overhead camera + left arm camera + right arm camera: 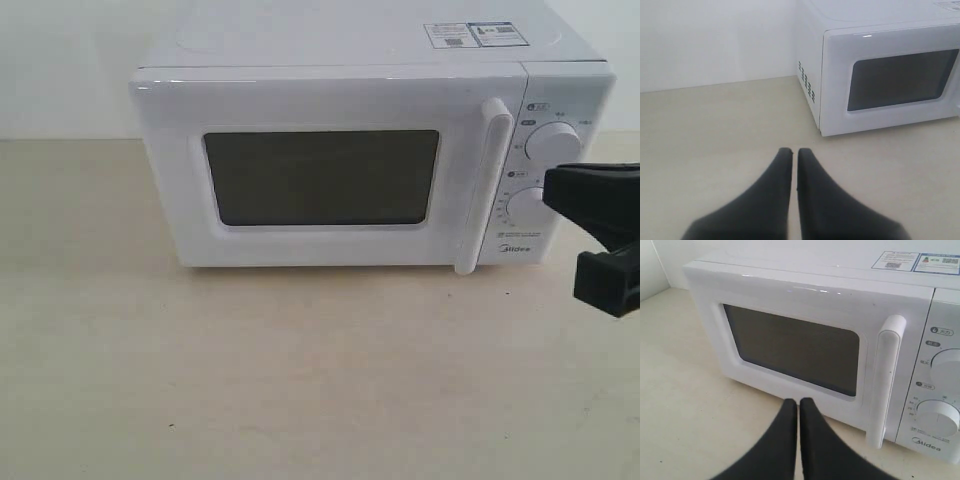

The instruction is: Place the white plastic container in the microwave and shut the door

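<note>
The white microwave (370,160) stands at the back of the table with its door (320,175) closed; the dark window and vertical bar handle (485,185) face me. The white plastic container is out of view. Part of my right arm shows as black at the right edge of the exterior view, in front of the dials. In the right wrist view my right gripper (799,401) is shut and empty, in front of the door (790,350), left of the handle (887,380). My left gripper (792,150) is shut and empty over bare table, off the microwave's (880,75) left front corner.
Two round dials (550,145) and the Midea logo (515,250) sit on the right panel. Stickers (475,35) lie on the microwave top. A white wall (715,40) runs behind the beige table (250,380).
</note>
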Robot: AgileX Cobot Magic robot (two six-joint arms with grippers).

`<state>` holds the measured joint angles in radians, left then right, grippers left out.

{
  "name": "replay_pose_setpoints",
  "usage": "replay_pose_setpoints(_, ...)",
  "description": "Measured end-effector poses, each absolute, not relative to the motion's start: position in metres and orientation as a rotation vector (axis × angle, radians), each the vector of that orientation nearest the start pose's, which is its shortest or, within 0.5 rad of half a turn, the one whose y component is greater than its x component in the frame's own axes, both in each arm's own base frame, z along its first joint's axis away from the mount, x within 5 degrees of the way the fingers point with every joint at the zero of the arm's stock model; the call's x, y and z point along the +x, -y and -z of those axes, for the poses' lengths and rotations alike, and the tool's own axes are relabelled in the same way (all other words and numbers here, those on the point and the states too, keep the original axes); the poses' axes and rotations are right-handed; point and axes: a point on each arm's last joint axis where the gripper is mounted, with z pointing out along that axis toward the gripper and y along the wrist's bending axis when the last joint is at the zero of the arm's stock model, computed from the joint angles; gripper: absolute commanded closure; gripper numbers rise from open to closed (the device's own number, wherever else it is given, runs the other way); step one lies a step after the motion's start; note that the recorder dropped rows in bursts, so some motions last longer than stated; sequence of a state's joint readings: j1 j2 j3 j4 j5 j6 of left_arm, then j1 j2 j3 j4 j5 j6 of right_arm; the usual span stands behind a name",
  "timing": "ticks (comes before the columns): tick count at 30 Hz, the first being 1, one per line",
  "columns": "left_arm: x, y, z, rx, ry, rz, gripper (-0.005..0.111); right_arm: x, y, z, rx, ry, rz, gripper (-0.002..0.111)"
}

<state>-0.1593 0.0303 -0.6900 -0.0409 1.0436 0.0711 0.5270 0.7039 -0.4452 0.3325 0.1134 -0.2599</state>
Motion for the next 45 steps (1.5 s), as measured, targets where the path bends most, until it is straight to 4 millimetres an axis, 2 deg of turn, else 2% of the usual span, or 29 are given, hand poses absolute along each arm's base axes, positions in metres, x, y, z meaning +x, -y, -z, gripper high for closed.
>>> replay_pose_setpoints(6, -0.025, -0.001, -0.33, 0.22, -1.855, 0.106, 0.102, 0.124, -0.075, -0.291, -0.451, -1.805, -0.443, 0.108)
replay_pose_setpoints(9, -0.025, -0.001, -0.33, 0.22, -1.855, 0.106, 0.102, 0.115, -0.06, -0.297, -0.362, -1.773, -0.424, 0.108)
replay_pose_setpoints(11, -0.025, -0.001, -0.33, 0.22, -1.855, 0.106, 0.102, 0.1, -0.039, -0.303, -0.207, -1.755, -0.388, 0.108)
replay_pose_setpoints(15, -0.025, -0.001, -0.33, 0.219, -1.855, 0.103, 0.102, 0.072, -0.015, -0.311, -0.044, -1.67, -0.238, 0.108)
replay_pose_setpoints(17, -0.025, -0.001, -0.33, 0.219, -1.855, 0.103, 0.102, 0.06, -0.01, -0.313, -0.004, -1.631, -0.163, 0.108)
replay_pose_setpoints(21, -0.025, -0.001, -0.33, 0.219, -1.855, 0.103, 0.102, 0.047, -0.008, -0.31, -0.011, -1.626, -0.08, 0.108)
replay_pose_setpoints(24, -0.025, -0.001, -0.33, 0.219, -1.855, 0.103, 0.102, 0.042, -0.007, -0.301, -0.02, -1.622, -0.049, 0.108)
replay_pose_setpoints(27, -0.025, -0.001, -0.33, 0.219, -1.855, 0.103, 0.102, 0.042, -0.006, -0.283, -0.011, -1.615, -0.039, 0.108)
replay_pose_setpoints(36, -0.025, -0.001, -0.33, 0.219, -1.855, 0.103, 0.102, 0.058, 0.0, -0.207, 0.055, -1.628, -0.006, 0.108)
replay_pose_setpoints(45, -0.025, -0.001, -0.33, 0.219, -1.856, 0.103, 0.102, 0.058, -0.001, -0.194, 0.043, -1.711, -0.019, 0.108)
